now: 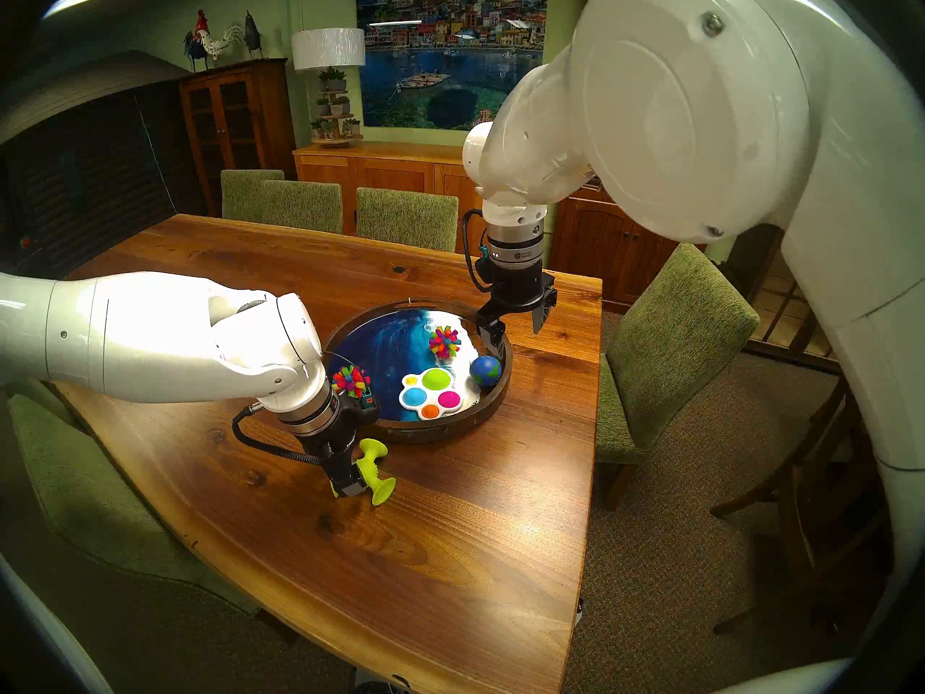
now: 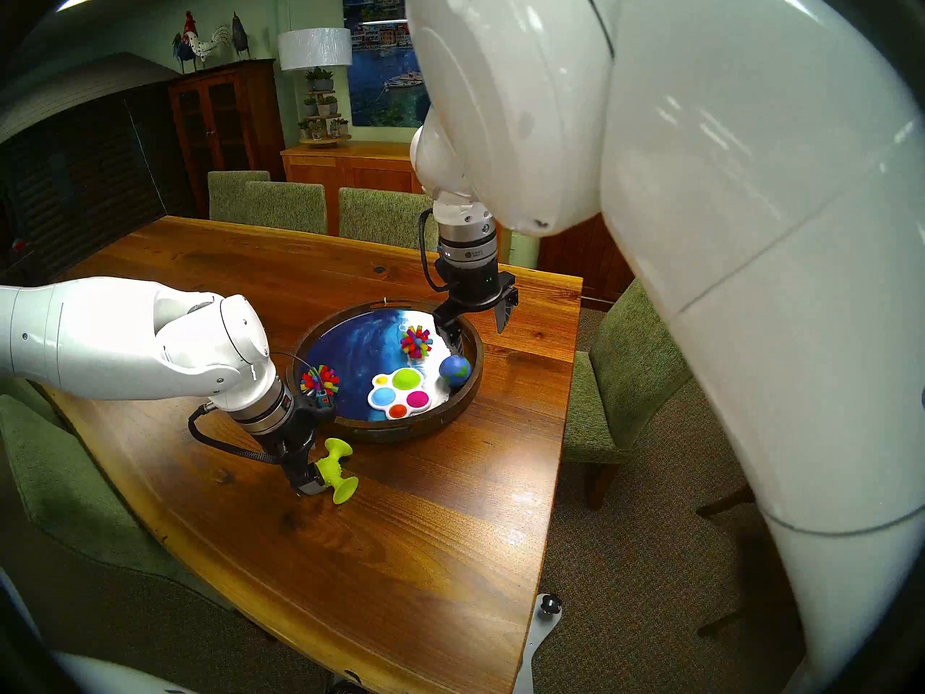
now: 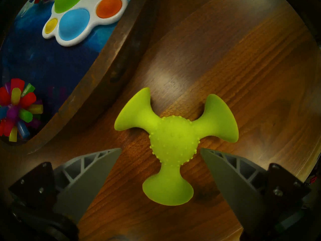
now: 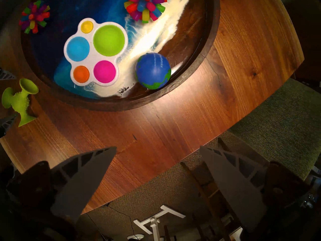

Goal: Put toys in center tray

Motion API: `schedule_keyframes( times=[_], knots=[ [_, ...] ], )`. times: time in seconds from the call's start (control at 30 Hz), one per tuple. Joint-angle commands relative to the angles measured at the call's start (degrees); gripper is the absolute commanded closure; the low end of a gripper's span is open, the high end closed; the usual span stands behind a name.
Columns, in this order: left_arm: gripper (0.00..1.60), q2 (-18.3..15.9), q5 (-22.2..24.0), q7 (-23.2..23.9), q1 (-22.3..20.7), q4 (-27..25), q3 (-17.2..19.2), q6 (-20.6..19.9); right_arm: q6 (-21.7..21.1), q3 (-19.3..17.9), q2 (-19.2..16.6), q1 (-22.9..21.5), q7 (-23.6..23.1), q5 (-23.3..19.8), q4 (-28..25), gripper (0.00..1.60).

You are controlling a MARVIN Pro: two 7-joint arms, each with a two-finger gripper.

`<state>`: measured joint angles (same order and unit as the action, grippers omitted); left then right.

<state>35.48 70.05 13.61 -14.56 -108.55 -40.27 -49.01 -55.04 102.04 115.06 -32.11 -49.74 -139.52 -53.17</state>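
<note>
Left gripper [image 3: 160, 149], fingers spread wide, straddles the lime-green three-armed suction-cup piece [image 3: 173, 139] on the wooden table [image 3: 243, 79]; one arm lies between the fingers, not touching them, two point away. Beyond the fingertips, the round wave-patterned tray [image 1: 493, 392] holds the dimple board [image 1: 433, 387], two spiky balls [image 1: 444, 341] and the globe ball [image 1: 485, 371]. Right gripper [image 1: 518, 335] hangs spread above the tray rim.

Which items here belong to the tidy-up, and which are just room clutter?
Job:
- lime suction toy, on the table beside the tray, between the open left pincer
- round tray
- dimple board, globe ball, two spiky balls, all in the tray

Not job:
- table
- green chairs
- lamp
</note>
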Motion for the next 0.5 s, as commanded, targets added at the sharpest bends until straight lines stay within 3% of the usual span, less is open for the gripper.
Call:
schedule_keyframes(
  times=[0.0,0.03,0.23,0.47],
  knots=[
    [1.49,0.57,0.15,-1.26,-0.41,-0.17,1.04,0.18,0.04,0.97,-0.06,-1.31,-5.91,-0.28,1.26,0.0],
    [1.6,0.51,0.15,-1.37,-0.38,-0.25,0.98,0.2,0.04,0.8,-0.06,-1.36,-5.54,-0.41,1.18,0.0],
    [1.6,-0.65,-0.22,-1.11,-1.23,-1.16,0.48,0.23,0.04,1.02,-0.06,-1.3,-5.81,-0.4,1.24,0.0],
    [1.6,-6.05,0.22,2.78,-6.73,-5.4,3.42,-1.19,0.04,-0.45,-0.06,-1.51,-2.74,-1.25,0.83,0.0]
  ],
)
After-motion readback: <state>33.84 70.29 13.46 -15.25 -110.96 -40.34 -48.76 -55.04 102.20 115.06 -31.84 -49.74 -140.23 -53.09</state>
